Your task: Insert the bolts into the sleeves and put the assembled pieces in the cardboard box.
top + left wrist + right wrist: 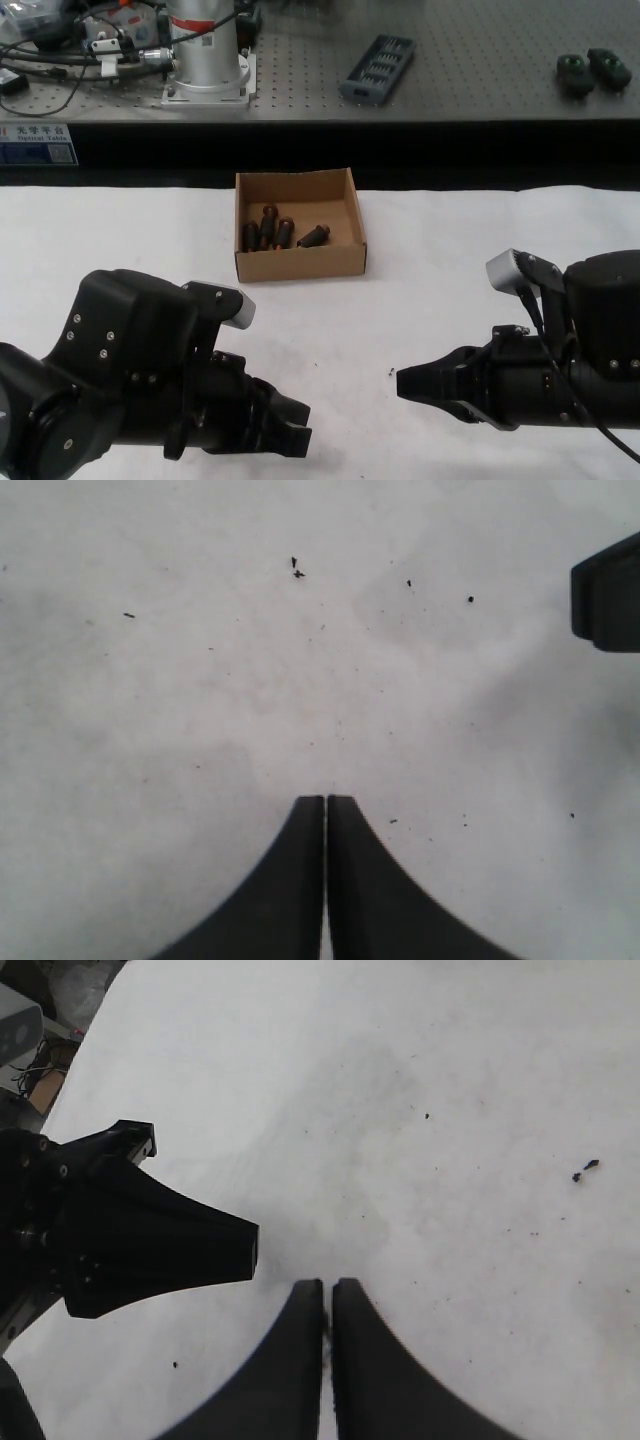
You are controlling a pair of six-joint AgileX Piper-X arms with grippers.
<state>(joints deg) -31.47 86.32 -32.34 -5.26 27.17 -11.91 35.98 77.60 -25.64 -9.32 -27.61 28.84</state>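
Pointing inward over the near part of the white-covered worktop (450, 250), the black left tool (297, 428) has its 2 fingers (290, 880) pressed together, and nothing is held between them. Just across from it, the black right tool (400, 383) points toward the left one. Its 2 fingers (375, 1360) are also closed against each other and hold nothing. The 2 tools are near each other but apart, with bare white surface between them. A few tiny dark specks (297, 570) lie on this surface close to the tools.

Farther on, at the far edge of the white surface, stands the brown open cardboard box (300, 265), well apart from both tools. Inside it, on the bottom, lie the dark assembled pieces (283, 232), close together and some touching. I cannot tell their exact number, and none of them is seen outside the box.

Behind the white surface there is a grey metal board with many small holes (470, 90). On it, from the left side, are black cables (50, 50), a silver metal cylinder on a flat base (205, 45), a dark ridged tray (377, 67) lying at an angle, and 2 small black objects (592, 70) side by side at the far right.
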